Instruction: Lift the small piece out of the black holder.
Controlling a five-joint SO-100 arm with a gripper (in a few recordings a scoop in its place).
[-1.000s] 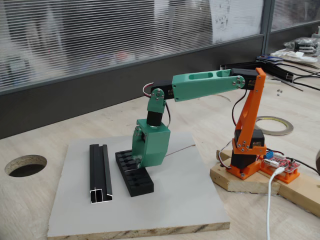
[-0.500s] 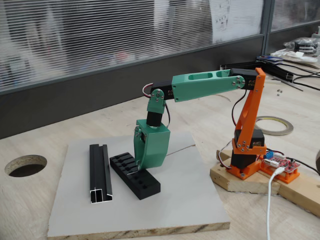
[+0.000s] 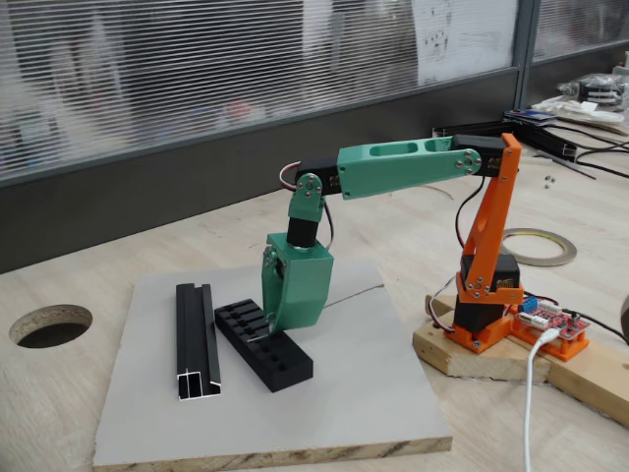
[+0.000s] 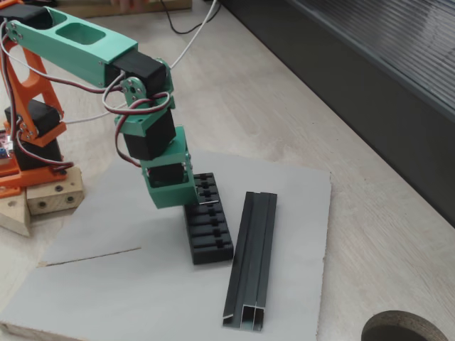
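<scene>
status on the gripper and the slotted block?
Gripper down on black holder, jaw state unclear. Small piece seems at fingertips, not lifted clear. Channel rail alongside, apart from holder.

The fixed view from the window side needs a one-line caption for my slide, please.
Green gripper lowered onto the slotted black holder beside a black channel rail on a grey board.

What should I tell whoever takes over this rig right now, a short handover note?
Pincer: down at the black holder, its tips at the slots near the holder's far end in a fixed view; whether it is open or shut cannot be told.
Black holder: lying on the grey board, beside the black channel rail.
Small piece: a small pale tab at the pincer's tip, low at the holder's top.
Done: pincer brought down to the piece.
Left: confirm the grip and lift the piece clear.
</scene>
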